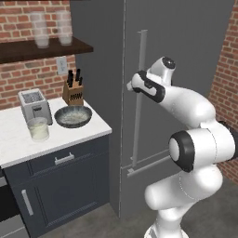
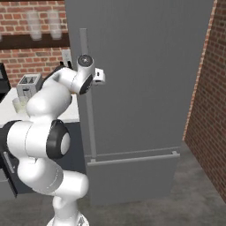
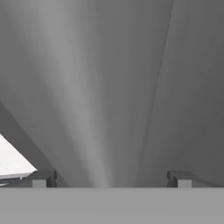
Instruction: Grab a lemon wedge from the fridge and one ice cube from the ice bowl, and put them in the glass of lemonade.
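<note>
a tall dark grey fridge (image 1: 186,69) with a long vertical grey bar handle (image 1: 139,97) stands with its door closed, so the task appears to be at its very beginning: the door is not yet opened, and the lemon wedge, presumably inside, cannot be seen. the white robot arm (image 1: 195,139) reaches up toward the upper part of the handle. its end effector (image 3: 109,178) sits right at the handle, with the two dark finger tips spread wide apart on either side of the grey bar and holding nothing; whether they touch the bar cannot be told.

to the left of the fridge, a white tabletop (image 1: 14,144) over dark blue cabinets carries the remaining task items, all untouched. the shallow round dark grey ice bowl (image 1: 73,116) with whitish contents rests near the tabletop's fridge-side end. just left of it stands the short clear glass of lemonade (image 1: 38,128), in front of a silver toaster (image 1: 34,104).

still to do, as a judgement: open the door, fetch the wedge, take one ice cube, and drop both into the glass.
</note>
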